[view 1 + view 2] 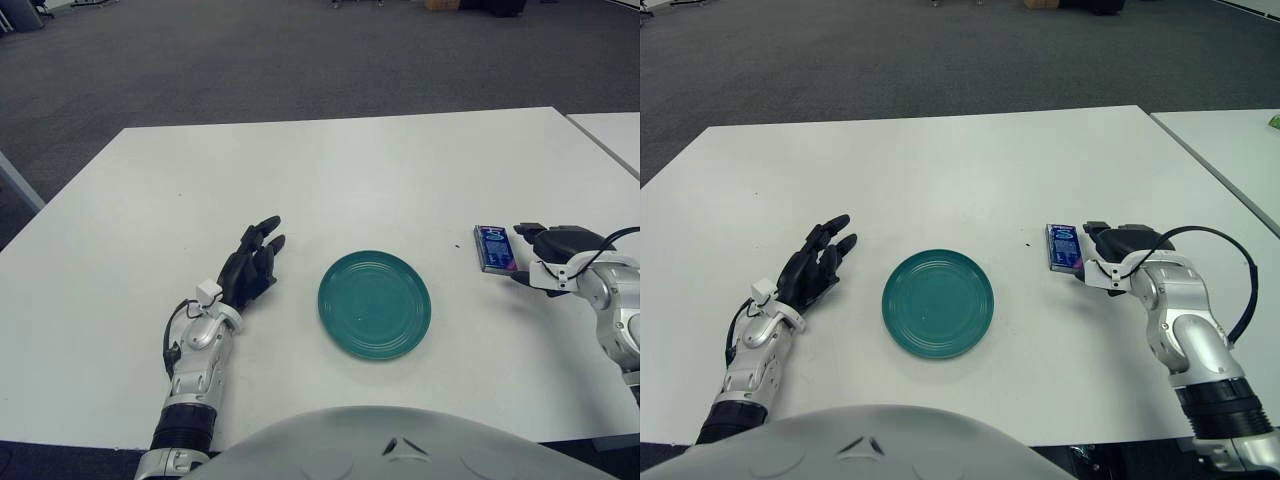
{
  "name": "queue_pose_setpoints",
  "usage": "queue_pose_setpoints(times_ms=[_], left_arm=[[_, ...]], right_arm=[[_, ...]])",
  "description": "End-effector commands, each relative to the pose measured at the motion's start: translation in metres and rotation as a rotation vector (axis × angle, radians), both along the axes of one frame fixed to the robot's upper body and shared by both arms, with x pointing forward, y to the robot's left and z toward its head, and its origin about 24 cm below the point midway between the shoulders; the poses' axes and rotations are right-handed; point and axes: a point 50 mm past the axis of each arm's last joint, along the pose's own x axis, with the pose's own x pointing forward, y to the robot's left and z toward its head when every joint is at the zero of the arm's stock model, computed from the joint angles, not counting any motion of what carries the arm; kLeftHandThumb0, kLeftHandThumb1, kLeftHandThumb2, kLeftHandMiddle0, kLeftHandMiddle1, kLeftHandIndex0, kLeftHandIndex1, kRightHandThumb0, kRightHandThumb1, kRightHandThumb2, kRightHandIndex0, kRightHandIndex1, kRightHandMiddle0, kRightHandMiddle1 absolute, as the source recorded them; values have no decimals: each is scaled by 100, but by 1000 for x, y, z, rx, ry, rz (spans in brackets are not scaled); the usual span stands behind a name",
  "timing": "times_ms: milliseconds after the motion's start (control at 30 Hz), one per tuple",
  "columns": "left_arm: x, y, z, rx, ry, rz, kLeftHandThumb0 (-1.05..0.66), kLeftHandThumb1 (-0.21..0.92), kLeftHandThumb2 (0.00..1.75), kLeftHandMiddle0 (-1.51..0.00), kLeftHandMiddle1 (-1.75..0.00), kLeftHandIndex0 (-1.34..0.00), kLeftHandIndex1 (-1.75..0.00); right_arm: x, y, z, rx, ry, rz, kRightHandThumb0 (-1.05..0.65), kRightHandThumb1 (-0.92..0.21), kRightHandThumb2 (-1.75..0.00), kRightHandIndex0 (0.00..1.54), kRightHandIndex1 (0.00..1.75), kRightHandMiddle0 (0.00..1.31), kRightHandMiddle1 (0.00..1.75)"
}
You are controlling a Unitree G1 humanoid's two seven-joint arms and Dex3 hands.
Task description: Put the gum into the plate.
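The gum [493,248], a small blue pack, lies flat on the white table to the right of the teal plate [375,304], which holds nothing. My right hand [522,252] is low at the pack's right edge. Its dark fingers are spread, one by the pack's far end and one by its near end, without closing on it. My left hand [252,264] shows to the left of the plate, fingers stretched out and holding nothing.
The white table [330,180] runs wide behind the plate. A second white table's corner [610,135] shows at the far right. Grey carpet lies beyond the far edge.
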Motion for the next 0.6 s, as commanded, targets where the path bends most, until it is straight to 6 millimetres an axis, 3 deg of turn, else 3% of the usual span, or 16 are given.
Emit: queue_pose_setpoints(times_ms=[0, 267, 400, 567], left_arm=[[-9, 3, -13, 19, 53, -19, -100, 92, 88, -11, -17, 0, -31], [-8, 5, -18, -2, 37, -15, -101, 92, 89, -9, -12, 0, -22], [-6, 14, -35, 27, 68, 8, -101, 92, 83, -9, -10, 0, -24], [-6, 14, -41, 16, 56, 3, -102, 92, 81, -9, -8, 0, -25]], right_arm=[[10, 1, 12, -21, 10, 34, -105, -92, -87, 5, 0, 0, 0], [17, 3, 23, -39, 34, 48, -105, -92, -88, 2, 0, 0, 0], [20, 4, 31, -52, 37, 56, -105, -92, -88, 0, 0, 0, 0], [21, 5, 39, -70, 37, 64, -105, -92, -88, 0, 0, 0, 0]])
